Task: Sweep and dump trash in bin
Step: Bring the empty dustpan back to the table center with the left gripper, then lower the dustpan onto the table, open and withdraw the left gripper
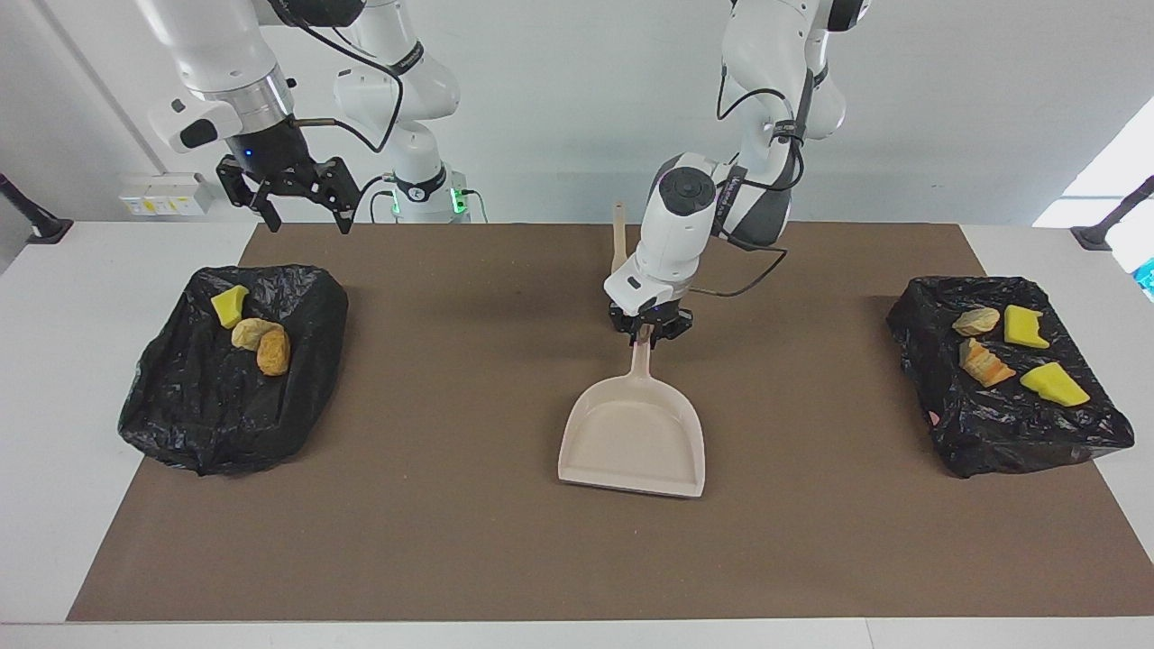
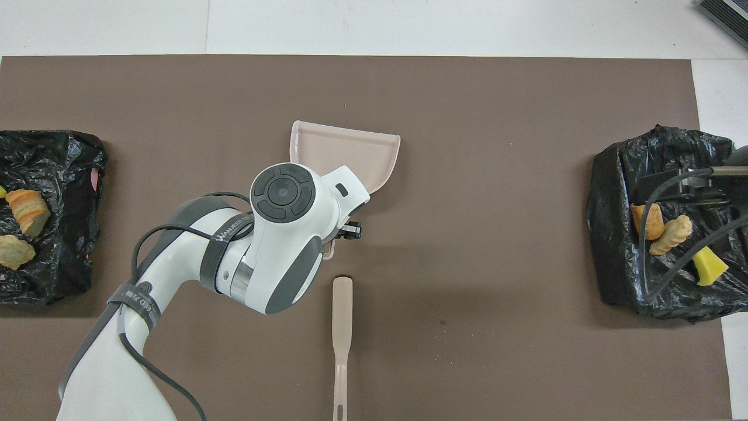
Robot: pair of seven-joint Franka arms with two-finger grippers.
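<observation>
Dustpan handle sits pinched in left tool mid-mat; right tool hangs spread over mat's edge.

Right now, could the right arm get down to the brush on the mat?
Probably yes. The right gripper hangs open in the air, holding nothing. The brush lies bare on the mat, though the left gripper, shut on the dustpan handle, sits close beside its bristle end.

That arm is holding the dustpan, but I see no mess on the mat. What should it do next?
Probably set the dustpan flat and let go. The left hand grips its handle, the pan is empty, and all the trash already lies in the two black bins. The right hand waits open.
</observation>
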